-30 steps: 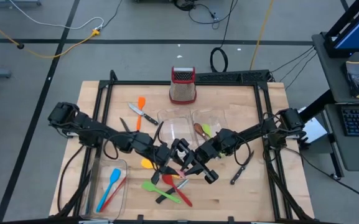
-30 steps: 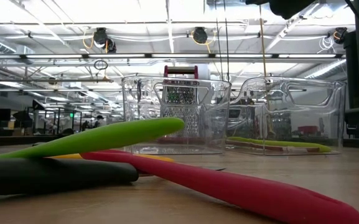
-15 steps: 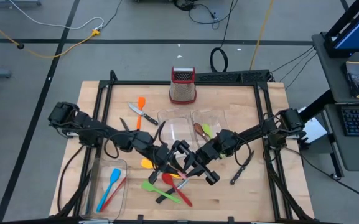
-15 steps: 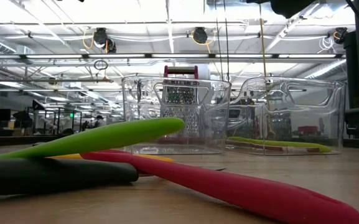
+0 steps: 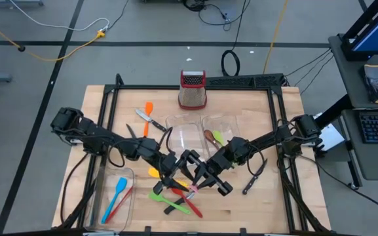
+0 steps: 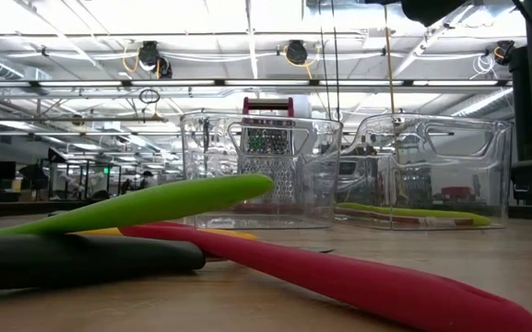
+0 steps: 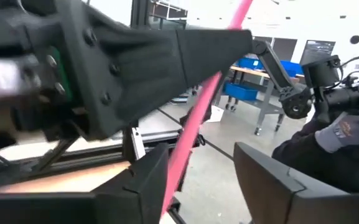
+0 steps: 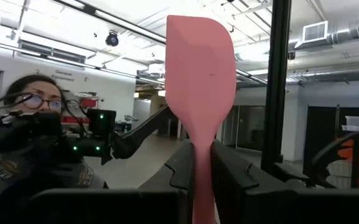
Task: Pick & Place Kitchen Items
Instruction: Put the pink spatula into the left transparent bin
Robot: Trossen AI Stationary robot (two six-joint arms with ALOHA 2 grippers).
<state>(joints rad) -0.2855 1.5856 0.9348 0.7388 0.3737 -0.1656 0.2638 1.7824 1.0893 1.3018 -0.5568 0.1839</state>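
Right end effector (image 8: 202, 186) pinches the pink spatula (image 8: 201, 81) mid-desk; left end effector (image 7: 195, 180) is spread around its handle. We risk a drop if right releases before left clamps.

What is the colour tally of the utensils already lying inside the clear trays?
Blue: 1, the blue spatula in the left-front tray
Red: 1, the red utensil beside it
Green: 1, the green utensil in the middle-right tray
Reddish-brown: 1, the reddish-brown spoon beside it
Total: 4
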